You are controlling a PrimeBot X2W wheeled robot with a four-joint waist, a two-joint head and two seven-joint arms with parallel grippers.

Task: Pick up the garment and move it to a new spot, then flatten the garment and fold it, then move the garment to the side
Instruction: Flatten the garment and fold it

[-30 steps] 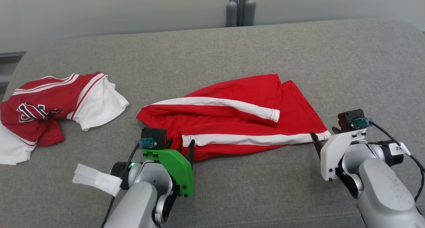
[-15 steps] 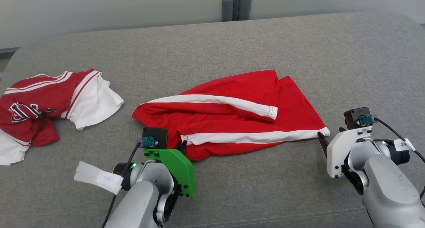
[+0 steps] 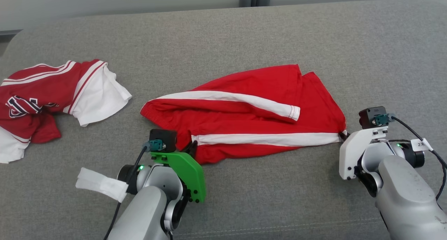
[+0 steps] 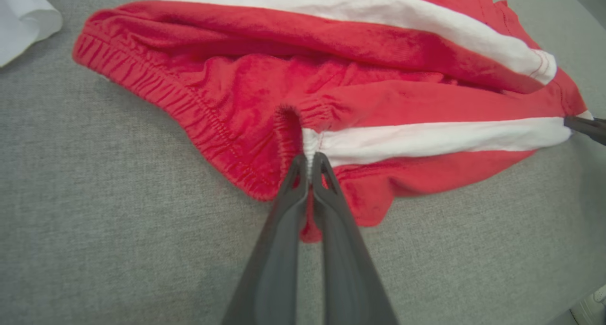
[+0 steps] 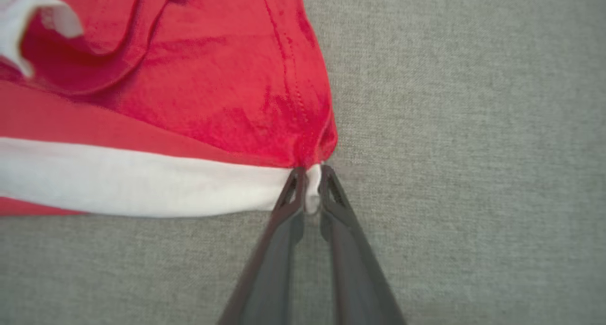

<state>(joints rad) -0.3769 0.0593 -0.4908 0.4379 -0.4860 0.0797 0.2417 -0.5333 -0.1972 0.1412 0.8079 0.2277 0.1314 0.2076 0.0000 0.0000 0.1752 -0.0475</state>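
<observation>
Red shorts (image 3: 244,128): my left claw (image 4: 308,162) is clamped on the waistband, right claw (image 5: 310,183) barely nips the hem; lifting may slip it.

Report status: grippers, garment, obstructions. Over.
Left gripper shut on red shorts at waistband. Right gripper shut on hem corner. Shorts crumpled on grey cushion. Jersey lies apart, far left.

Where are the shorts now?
In the centre of the head view, the shorts lie right of the jersey, pinched at the waistband by the left gripper and at the hem corner by the right gripper.
</observation>
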